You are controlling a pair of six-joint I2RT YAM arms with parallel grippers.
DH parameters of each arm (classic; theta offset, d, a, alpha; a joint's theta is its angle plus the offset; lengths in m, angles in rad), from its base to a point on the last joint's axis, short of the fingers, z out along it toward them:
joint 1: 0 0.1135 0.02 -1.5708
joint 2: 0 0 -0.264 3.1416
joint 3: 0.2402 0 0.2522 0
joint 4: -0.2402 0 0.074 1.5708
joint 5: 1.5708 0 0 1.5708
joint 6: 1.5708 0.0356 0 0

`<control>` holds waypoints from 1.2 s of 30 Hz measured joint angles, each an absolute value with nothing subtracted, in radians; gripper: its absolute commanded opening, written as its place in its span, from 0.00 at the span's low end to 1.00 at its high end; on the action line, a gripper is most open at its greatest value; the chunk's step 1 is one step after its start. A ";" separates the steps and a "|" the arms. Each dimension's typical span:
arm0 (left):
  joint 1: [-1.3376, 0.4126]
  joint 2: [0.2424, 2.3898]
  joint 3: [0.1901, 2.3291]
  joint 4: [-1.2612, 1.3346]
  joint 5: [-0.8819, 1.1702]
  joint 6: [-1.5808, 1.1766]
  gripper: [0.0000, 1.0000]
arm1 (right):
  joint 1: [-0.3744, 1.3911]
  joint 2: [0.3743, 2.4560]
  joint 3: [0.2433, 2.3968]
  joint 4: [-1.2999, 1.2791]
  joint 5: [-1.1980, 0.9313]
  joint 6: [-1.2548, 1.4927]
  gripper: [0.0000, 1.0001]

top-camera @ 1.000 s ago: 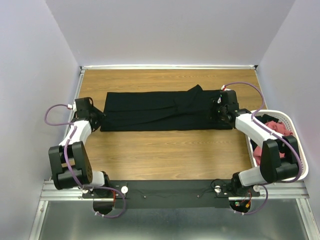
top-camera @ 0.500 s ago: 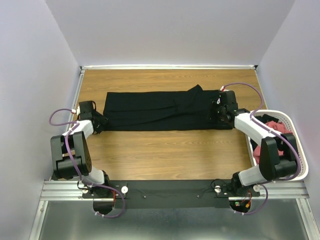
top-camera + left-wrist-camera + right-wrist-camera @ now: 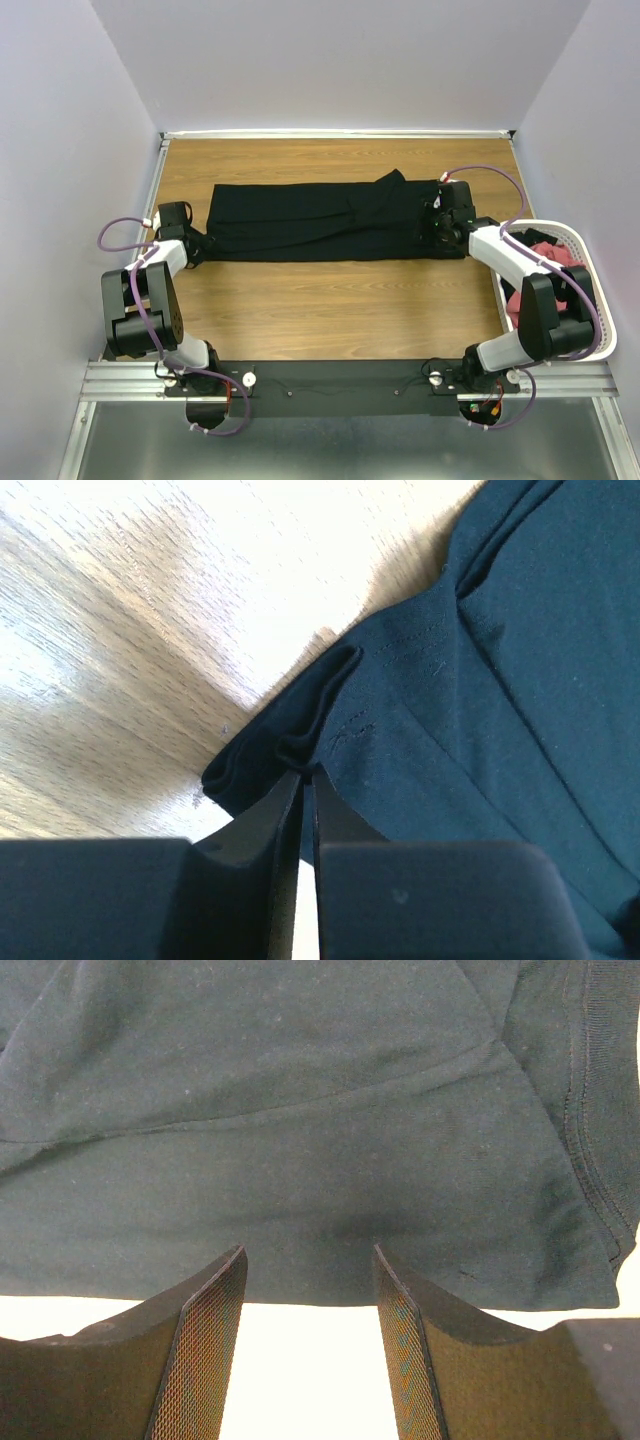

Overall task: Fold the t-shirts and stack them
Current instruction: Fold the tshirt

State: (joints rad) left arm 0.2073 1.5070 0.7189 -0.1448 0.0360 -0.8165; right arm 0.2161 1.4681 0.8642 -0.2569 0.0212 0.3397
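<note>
A long black t-shirt (image 3: pixel 320 220) lies folded into a flat band across the wooden table (image 3: pixel 330 310). My left gripper (image 3: pixel 203 243) is low at its near left corner. In the left wrist view the left gripper (image 3: pixel 306 770) has its fingers pressed almost together, and a folded hem of the black t-shirt (image 3: pixel 500 680) is pinched at their tips. My right gripper (image 3: pixel 440 235) is at the band's right end. In the right wrist view the right gripper (image 3: pixel 310 1255) stands open just at the edge of the black t-shirt (image 3: pixel 300 1110), with nothing between its fingers.
A white mesh basket (image 3: pixel 590 270) sits at the table's right edge beside the right arm, with salmon-red t-shirts (image 3: pixel 548 252) bunched inside. Purple walls close in on the left, the back and the right.
The left arm swung down and in to the shirt's near left corner, then its jaws closed on the hem. The right arm and the shirt have stayed put.
</note>
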 measured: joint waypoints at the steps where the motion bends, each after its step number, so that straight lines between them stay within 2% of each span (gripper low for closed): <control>1: 0.207 1.507 0.719 -0.145 0.036 -0.817 0.01 | 0.216 1.468 0.864 -0.257 0.021 0.340 0.61; 13: 0.207 1.507 0.755 -0.165 0.037 -0.809 0.00 | 0.216 1.468 0.864 -0.257 0.021 0.340 0.61; 22: 0.207 1.543 0.893 -0.173 0.038 -0.809 0.00 | 0.216 1.468 0.864 -0.257 0.020 0.339 0.61; 31: 0.207 1.645 0.965 -0.165 0.067 -0.805 0.09 | 0.216 1.468 0.864 -0.257 -0.010 0.331 0.61; 32: 0.207 1.654 0.966 -0.157 0.085 -0.801 0.26 | 0.216 1.468 0.864 -0.257 -0.020 0.327 0.61; 34: 0.207 1.665 0.966 -0.144 0.110 -0.799 0.42 | 0.218 1.468 0.864 -0.256 -0.033 0.320 0.61; 36: 0.207 1.670 0.966 -0.128 0.133 -0.797 0.49 | 0.221 1.468 0.864 -0.256 -0.043 0.314 0.61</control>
State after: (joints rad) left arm 0.2070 1.6703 0.9665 -0.1280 0.1326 -0.7975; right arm 0.2211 1.4681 0.8642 -0.2562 -0.0425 0.3141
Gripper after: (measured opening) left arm 0.392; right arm 0.611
